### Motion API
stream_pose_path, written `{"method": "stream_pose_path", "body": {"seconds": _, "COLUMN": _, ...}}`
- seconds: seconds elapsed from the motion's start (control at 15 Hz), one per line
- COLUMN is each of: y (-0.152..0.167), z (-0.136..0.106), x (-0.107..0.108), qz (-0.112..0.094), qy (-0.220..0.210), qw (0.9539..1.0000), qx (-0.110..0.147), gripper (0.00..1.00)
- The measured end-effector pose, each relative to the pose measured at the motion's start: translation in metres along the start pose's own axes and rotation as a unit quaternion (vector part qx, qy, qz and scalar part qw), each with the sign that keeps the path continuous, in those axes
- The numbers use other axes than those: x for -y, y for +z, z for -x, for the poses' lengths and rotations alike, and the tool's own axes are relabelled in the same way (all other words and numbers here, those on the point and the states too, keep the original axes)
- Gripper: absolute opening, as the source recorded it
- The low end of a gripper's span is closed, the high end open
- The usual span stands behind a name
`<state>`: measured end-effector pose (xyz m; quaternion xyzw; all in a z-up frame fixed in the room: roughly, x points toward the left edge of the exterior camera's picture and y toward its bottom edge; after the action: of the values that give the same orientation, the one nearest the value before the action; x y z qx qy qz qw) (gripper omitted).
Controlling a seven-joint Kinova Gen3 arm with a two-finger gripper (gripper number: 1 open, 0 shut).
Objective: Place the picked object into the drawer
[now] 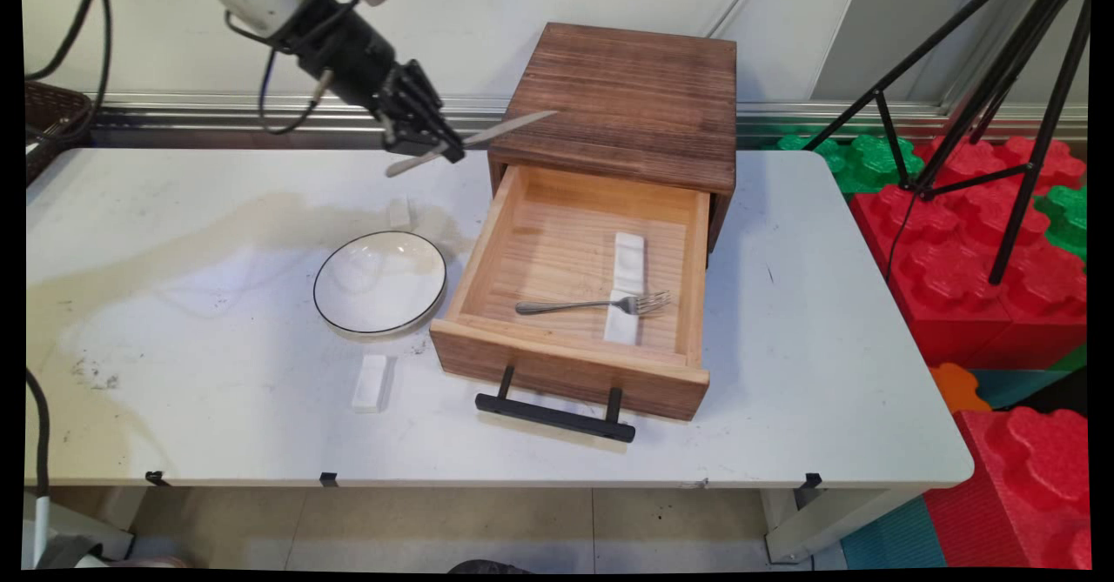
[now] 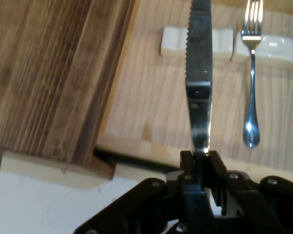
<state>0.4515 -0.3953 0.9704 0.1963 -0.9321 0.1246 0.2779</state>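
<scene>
Above the drawer's back corner: a knife (image 1: 474, 140) is held tight by the gripper (image 1: 435, 143).
Drawer (image 1: 570, 364): pulled open; a fork (image 1: 596, 305) is laid across a white rest (image 1: 627, 291).
Nearby: a bowl (image 1: 380, 284) is set on the table (image 1: 827, 391).

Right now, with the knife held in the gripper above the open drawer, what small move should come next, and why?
Probably carry the knife a little further over the open drawer and lower it. The gripper holds it in the air beside the cabinet, with only the blade past the drawer's edge. Inside, the fork lies across one white rest; the other rest seems free.
</scene>
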Motion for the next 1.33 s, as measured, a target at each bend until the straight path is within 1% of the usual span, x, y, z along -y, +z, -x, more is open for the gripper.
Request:
{"method": "stream_pose_path", "body": {"seconds": 0.4, "y": 0.03, "z": -0.036, "x": -0.007, "qz": 0.002, "qy": 0.002, "qw": 0.9999, "qx": -0.011, "gripper": 0.0}}
{"method": "stream_pose_path", "body": {"seconds": 0.73, "y": 0.067, "z": -0.063, "x": -0.016, "qz": 0.003, "qy": 0.006, "qw": 0.9999, "qx": -0.008, "gripper": 0.0}}
{"method": "stream_pose_path", "body": {"seconds": 1.13, "y": 0.104, "z": -0.077, "x": -0.021, "qz": 0.008, "qy": 0.008, "qw": 0.9999, "qx": 0.001, "gripper": 0.0}}
{"method": "stream_pose_path", "body": {"seconds": 1.33, "y": 0.128, "z": -0.084, "x": -0.023, "qz": 0.013, "qy": 0.013, "qw": 0.9998, "qx": 0.005, "gripper": 0.0}}
